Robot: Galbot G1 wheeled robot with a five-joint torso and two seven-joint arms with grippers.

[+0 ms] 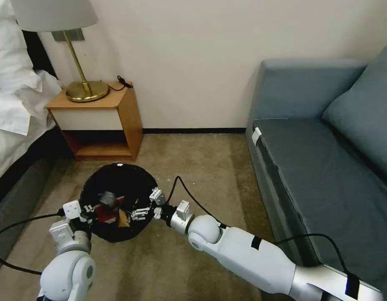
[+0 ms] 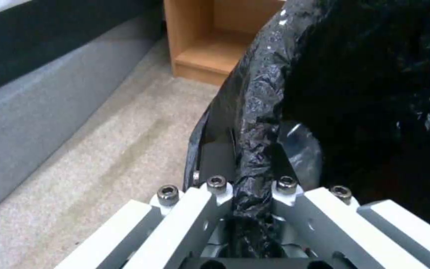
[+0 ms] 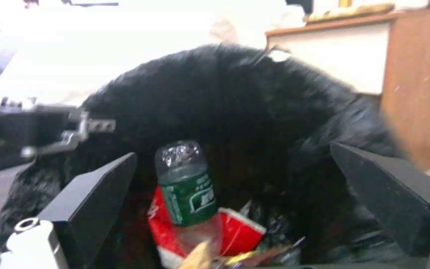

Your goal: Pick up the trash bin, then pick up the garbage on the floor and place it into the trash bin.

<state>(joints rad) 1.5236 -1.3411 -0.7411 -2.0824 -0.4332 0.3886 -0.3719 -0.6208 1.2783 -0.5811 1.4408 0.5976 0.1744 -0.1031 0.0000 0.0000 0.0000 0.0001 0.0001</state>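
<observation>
The trash bin (image 1: 130,177), round and lined with a crinkled black bag, is held up off the carpet in front of me. My left gripper (image 1: 87,210) is shut on its near-left rim; the left wrist view shows the bagged rim (image 2: 255,112) pinched between the fingers (image 2: 216,158). My right gripper (image 1: 146,205) hovers open over the bin's right side, fingers (image 3: 95,198) spread wide with nothing between them. Inside the bin lies garbage: a clear green-labelled bottle (image 3: 185,183), a red-white packet (image 3: 237,231) and brownish paper (image 1: 123,218).
A wooden nightstand (image 1: 118,121) with a brass lamp (image 1: 86,90) stands just behind the bin. The bed (image 1: 13,125) runs along the left and a blue-grey sofa (image 1: 327,159) along the right. Open carpet (image 1: 201,167) lies between them.
</observation>
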